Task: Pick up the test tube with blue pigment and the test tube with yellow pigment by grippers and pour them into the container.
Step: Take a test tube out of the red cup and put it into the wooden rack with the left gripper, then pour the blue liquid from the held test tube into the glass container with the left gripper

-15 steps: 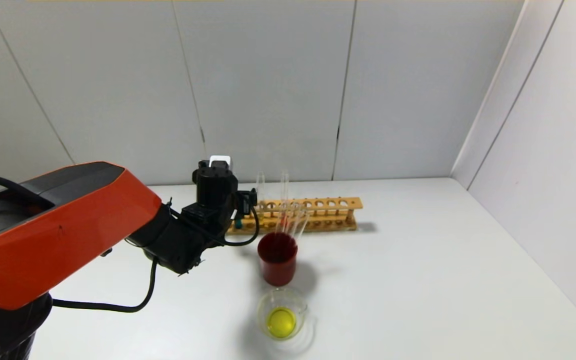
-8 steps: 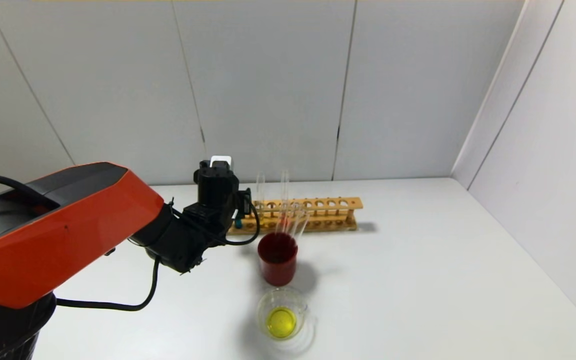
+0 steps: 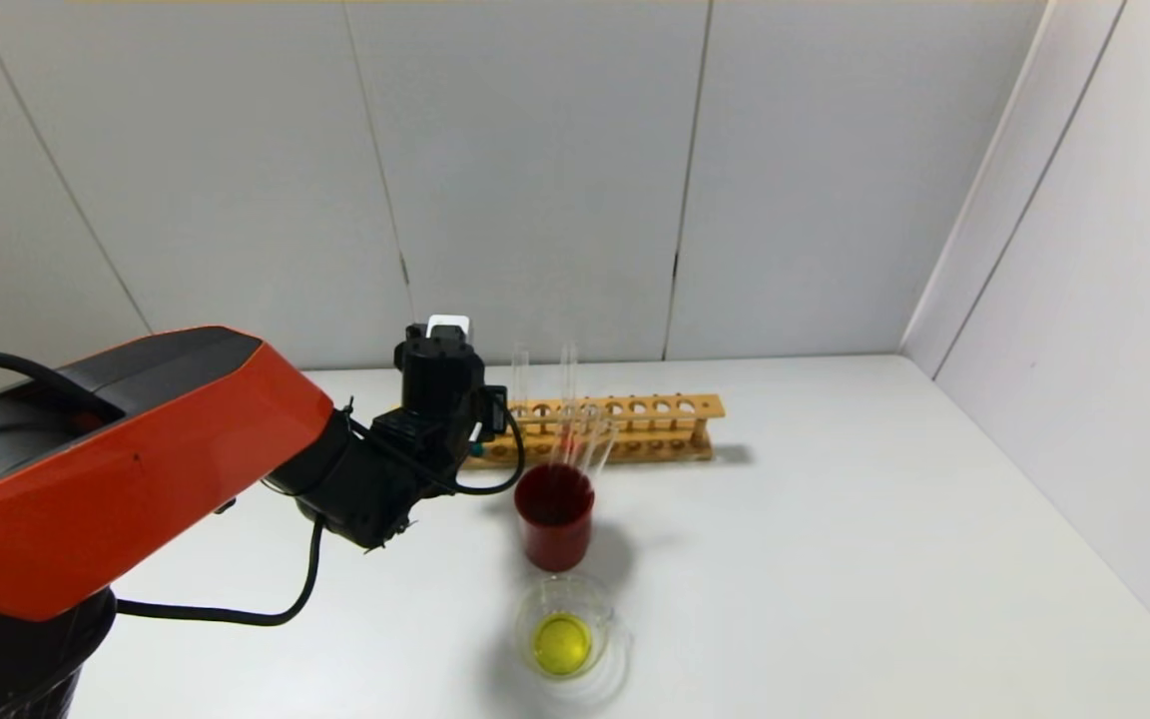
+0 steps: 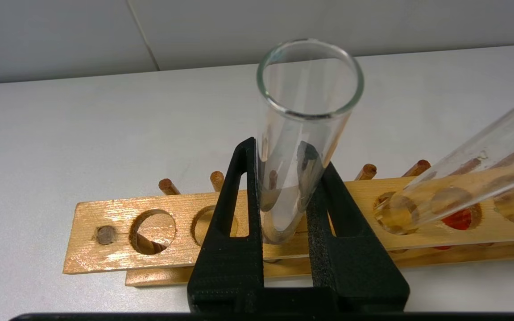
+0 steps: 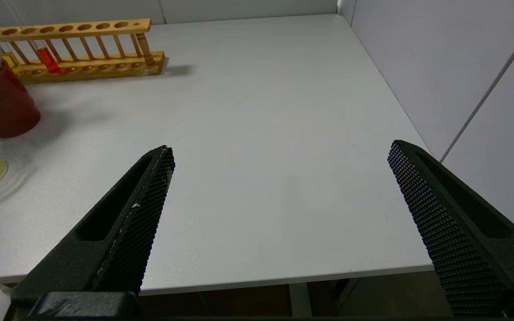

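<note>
My left gripper [image 3: 487, 414] is at the left end of the wooden rack [image 3: 635, 429]. In the left wrist view it [image 4: 289, 157] is shut on a clear test tube [image 4: 304, 116] that stands upright in a rack hole, with a finger pressed on each side. A teal-blue bit [image 3: 475, 451] shows just under the gripper, so this is the test tube with blue pigment. The container [image 3: 565, 627], a low glass beaker, holds yellow liquid near the table's front. A tube with bright yellow liquid shows. My right gripper [image 5: 279, 156] is open and empty over the table's right side.
A dark-red cup [image 3: 554, 519] with several clear tubes leaning in it stands between the rack and the beaker. A leaning tube [image 4: 462, 174] with yellow liquid and a tube with red liquid [image 5: 48, 61] sit in the rack. The wall is close behind.
My left gripper has shifted slightly to the right along the rack and a little lower. The beaker, the cup and the rack have not moved.
</note>
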`<state>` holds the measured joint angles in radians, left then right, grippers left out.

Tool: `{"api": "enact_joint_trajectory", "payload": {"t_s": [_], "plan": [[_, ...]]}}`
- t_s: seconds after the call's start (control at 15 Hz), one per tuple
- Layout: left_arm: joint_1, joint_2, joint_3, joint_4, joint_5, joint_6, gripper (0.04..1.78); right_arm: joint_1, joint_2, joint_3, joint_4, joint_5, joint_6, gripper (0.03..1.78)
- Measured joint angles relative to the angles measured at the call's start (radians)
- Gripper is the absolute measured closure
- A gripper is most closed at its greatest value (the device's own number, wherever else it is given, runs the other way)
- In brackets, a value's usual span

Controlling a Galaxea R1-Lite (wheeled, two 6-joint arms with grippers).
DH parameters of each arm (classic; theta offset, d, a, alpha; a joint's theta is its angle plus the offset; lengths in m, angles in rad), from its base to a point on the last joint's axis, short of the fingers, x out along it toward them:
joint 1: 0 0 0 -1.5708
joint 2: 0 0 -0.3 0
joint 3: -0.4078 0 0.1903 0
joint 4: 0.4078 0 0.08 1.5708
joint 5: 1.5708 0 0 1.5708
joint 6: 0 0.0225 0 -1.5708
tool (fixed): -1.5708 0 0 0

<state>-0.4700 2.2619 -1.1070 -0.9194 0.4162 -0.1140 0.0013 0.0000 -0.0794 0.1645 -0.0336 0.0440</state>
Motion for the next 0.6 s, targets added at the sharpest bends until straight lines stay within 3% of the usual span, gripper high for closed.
{"api": "enact_joint_trajectory", "payload": {"t_s": [0.33,0.6], "plan": [[-0.001,-0.034,-0.019,0.03,0.008,0.022,1.49,0.0,0.0,0.0,0.0,0.0,0.0,0.06],[0.01,-0.12,-0.12,0.185,0.011,0.032,1.49,0.0,0.0,0.0,0.0,0.0,0.0,0.06]]}}
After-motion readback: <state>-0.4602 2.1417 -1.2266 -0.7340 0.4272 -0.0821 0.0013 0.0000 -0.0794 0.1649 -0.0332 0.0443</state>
